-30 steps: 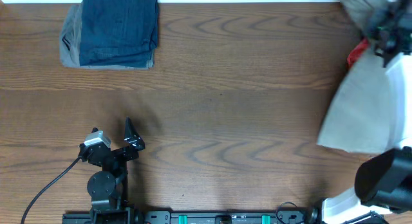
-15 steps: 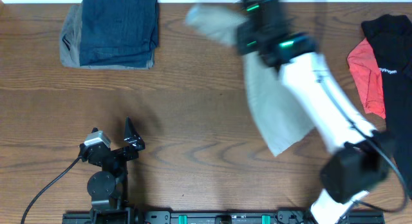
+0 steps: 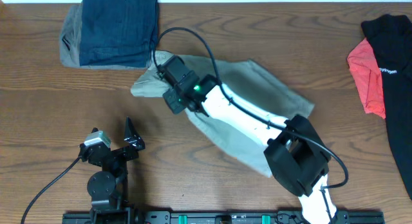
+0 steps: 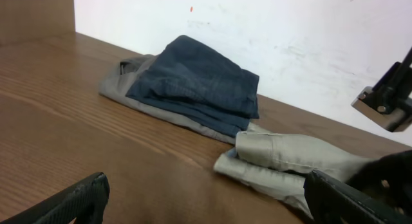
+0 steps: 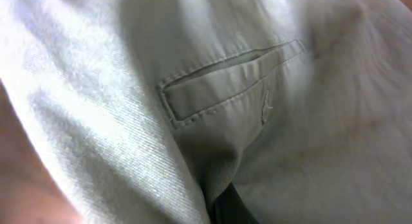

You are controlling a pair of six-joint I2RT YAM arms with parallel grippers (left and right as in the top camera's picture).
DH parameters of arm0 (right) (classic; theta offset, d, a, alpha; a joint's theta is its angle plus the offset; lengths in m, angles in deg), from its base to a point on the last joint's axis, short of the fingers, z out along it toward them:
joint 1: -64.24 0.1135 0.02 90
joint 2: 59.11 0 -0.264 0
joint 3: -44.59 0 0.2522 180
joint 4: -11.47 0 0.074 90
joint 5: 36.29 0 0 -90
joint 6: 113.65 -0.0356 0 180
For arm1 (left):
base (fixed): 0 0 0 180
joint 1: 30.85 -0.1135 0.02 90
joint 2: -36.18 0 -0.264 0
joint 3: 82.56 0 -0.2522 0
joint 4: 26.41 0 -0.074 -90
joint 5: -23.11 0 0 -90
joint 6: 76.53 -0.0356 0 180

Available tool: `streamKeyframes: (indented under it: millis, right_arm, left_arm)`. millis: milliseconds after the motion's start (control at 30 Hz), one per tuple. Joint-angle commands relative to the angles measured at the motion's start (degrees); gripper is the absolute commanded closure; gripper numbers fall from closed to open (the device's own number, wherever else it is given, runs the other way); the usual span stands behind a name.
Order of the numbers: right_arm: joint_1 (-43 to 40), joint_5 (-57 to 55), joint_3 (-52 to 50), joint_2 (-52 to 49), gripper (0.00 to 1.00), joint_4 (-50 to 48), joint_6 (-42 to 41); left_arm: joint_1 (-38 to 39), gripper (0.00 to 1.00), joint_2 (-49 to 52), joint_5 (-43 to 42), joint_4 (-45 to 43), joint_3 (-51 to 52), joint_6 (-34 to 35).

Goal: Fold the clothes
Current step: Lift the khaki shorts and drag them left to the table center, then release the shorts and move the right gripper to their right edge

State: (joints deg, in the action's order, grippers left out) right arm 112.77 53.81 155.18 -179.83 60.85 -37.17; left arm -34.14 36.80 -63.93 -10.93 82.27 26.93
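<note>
Evidently the laying-out step is in hand: the brown wood-grain desk carries the light khaki-beige cotton trousers rumpled across its middle, not yet flat. The right claw, reaching to their far-left end, is clenched, seemingly pinching a fold beside a welt pocket. The left claw waits released at the near left, grasping nothing. Next, I judge, the cloth must be let go and smoothed, legs aligned, before any fold; each claw will want its own corner. The surface looks smooth and matte; folded dark blue denim jeans sit far left, black and coral-red garments far right, a white wall behind.
</note>
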Motion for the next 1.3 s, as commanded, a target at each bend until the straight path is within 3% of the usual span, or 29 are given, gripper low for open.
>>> streamKeyframes:
  millis: [0, 167, 233, 267, 300, 367, 400, 633, 900, 1100, 1267]
  right_arm:
    - [1.29, 4.04, 0.57, 5.05, 0.99, 1.49, -3.65]
    - [2.58, 6.25, 0.57, 6.8, 0.99, 7.06, -4.26]
    - [3.28, 6.58, 0.57, 6.78, 0.91, 8.83, -5.31]
    - [3.48, 6.58, 0.57, 6.75, 0.8, 9.27, -5.29]
    - [3.63, 6.32, 0.57, 6.75, 0.62, 9.66, -5.03]
    - [3.48, 5.66, 0.57, 6.88, 0.12, 9.94, -4.63]
    - [3.13, 5.51, 0.57, 6.93, 0.01, 9.94, -4.63]
    - [-2.36, 5.51, 0.57, 9.97, 0.01, 13.03, -4.7]
    - [-14.53, 1.75, 0.57, 18.58, 0.01, 28.37, -6.88]
    - [-21.88, 0.72, -0.09, 18.4, 0.01, 42.07, -6.91]
    - [-26.21, -5.75, -5.29, 18.49, 0.01, 42.82, -9.2]
  left_arm:
    - [-0.28, 0.02, -0.28, 0.52, 2.05, 1.18, -0.76]
    - [-0.28, 0.02, -0.28, 0.52, 2.05, 1.18, -0.76]
    - [-0.28, 0.02, -0.28, 0.52, 2.08, 1.18, -0.76]
    - [-0.28, 0.02, -0.28, 0.52, 2.05, 1.18, -0.76]
    - [-0.28, 0.02, -0.28, 0.52, 2.05, 1.18, -0.76]
    - [-0.28, 0.02, -0.28, 0.52, 2.05, 1.18, -0.76]
    - [-0.28, 0.02, -0.28, 0.52, 2.05, 1.18, -0.76]
    - [-0.28, 0.02, -0.28, 0.52, 2.05, 1.18, -0.76]
    - [-0.28, 0.02, -0.28, 0.5, 2.05, 1.18, -0.76]
    - [-0.28, 0.02, -0.28, 0.52, 2.05, 1.18, -0.76]
    - [-0.28, 0.02, -0.28, 0.52, 2.05, 1.18, -0.76]
